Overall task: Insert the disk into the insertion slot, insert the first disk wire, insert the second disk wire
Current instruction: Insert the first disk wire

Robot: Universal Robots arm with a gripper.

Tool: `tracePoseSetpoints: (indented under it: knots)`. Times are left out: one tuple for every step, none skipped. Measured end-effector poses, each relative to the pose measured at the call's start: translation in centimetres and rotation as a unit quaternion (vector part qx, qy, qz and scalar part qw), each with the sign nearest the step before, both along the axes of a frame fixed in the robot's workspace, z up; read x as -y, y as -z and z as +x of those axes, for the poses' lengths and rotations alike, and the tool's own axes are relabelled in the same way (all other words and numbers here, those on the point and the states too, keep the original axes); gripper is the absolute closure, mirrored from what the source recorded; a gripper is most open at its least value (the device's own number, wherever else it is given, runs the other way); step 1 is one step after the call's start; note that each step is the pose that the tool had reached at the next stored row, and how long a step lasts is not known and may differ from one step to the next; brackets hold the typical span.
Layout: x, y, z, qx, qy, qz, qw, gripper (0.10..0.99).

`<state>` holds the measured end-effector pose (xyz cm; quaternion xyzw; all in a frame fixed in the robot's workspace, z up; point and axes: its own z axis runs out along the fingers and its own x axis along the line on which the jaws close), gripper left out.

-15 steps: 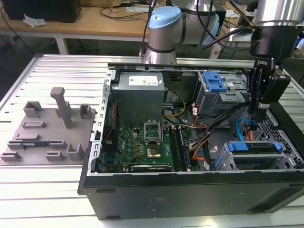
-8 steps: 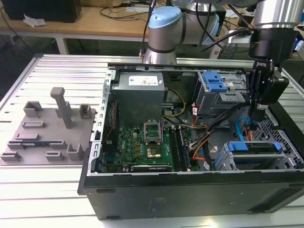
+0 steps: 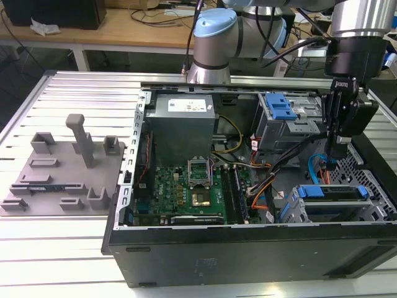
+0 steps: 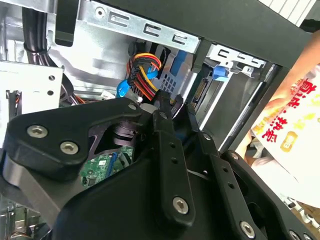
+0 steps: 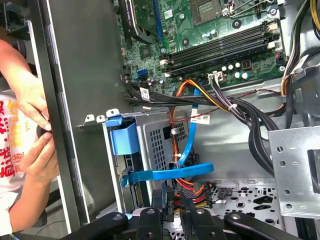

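Your desk (image 3: 74, 93) carries the open computer case (image 3: 248, 248), laid on its side so the arm (image 3: 214, 37) can reach in from above. The grey fixture tray (image 3: 56, 174) sits beside the case on the exterior view's left, not in play. The insertion slot (image 3: 338, 214) is the low perforated cage in the case corner on the exterior view's right. The disk (image 3: 310, 191) sits inside it with its blue carrier at the mouth, so step one reads as done. Your gripper (image 3: 340, 152) hangs just above that cage, at the cabling end. In the second wrist view it is narrow and looks pinched on the plug of the red-yellow-black disk wire (image 4: 145, 75), probably to steer it to the disk's port. The blue flat cable (image 5: 170, 174) drapes across the cage.
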<state>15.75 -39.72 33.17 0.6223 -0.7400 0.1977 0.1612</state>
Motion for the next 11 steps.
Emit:
tracePoseSetpoints:
  knots:
    - [-0.02, 0.01, 0.0, 0.0, 0.0, -0.0001, 1.0, 0.808]
    - [-0.05, 0.03, -0.02, 0.0, 0.0, -0.0004, 1.0, 0.808]
    - [-0.06, 0.04, -0.03, 0.0, 0.0, -0.0005, 1.0, 0.824]
    - [-0.07, 0.04, -0.03, 0.0, 0.0, -0.0007, 1.0, 0.89]
    - [-0.07, 0.05, -0.03, 0.0, 0.0, -0.0007, 1.0, 0.89]
    - [-0.07, 0.05, -0.03, 0.0, 0.0, -0.0007, 1.0, 0.922]
    - [-0.07, 0.06, -0.03, 0.0, 0.0, -0.0007, 1.0, 0.922]
    - [-0.07, 0.06, -0.03, 0.0, 0.0, -0.0007, 1.0, 0.922]
    - [-0.07, 0.06, -0.03, 0.0, 0.0, -0.0007, 1.0, 0.922]
    - [-0.07, 0.06, -0.03, 0.0, 0.0, -0.0008, 1.0, 0.922]
    - [0.02, 0.06, -0.03, 0.0, 0.0, -0.0006, 1.0, 0.922]
